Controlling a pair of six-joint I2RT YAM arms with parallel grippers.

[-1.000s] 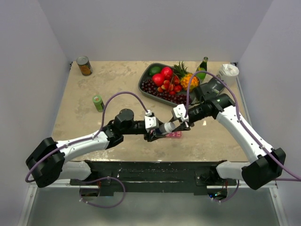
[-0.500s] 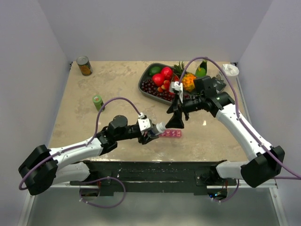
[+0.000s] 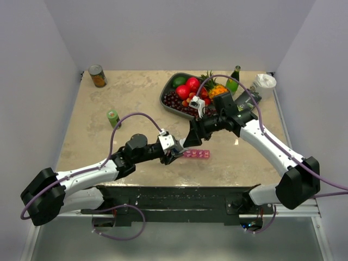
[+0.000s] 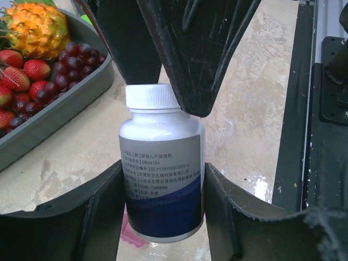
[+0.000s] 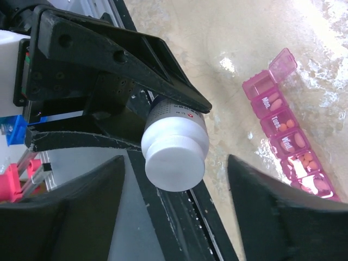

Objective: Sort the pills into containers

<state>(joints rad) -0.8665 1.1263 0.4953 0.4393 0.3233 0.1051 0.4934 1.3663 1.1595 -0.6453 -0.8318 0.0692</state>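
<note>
My left gripper (image 3: 173,154) is shut on a white pill bottle (image 4: 162,179) with a white cap and a blue-banded label, and holds it above the table. It also shows in the right wrist view (image 5: 175,147), cap toward the camera. My right gripper (image 3: 190,140) is wide open just off the cap, with one finger on each side and neither touching it (image 5: 175,160). The pink translucent containers strip (image 3: 197,154) lies on the table just right of the left gripper. In the right wrist view (image 5: 288,141) its end lid stands open and pills show in several compartments.
A grey fruit tray (image 3: 166,100) with grapes, strawberries and a pineapple sits at the back middle, close behind the right gripper. A tin can (image 3: 98,76) stands at the back left, a small green can (image 3: 113,118) at the left, and a green bottle (image 3: 234,79) and a white object (image 3: 265,82) at the back right.
The left gripper drew back to the left with the bottle. The right gripper left the bottle, opened wide, then shifted left to stand around the cap.
</note>
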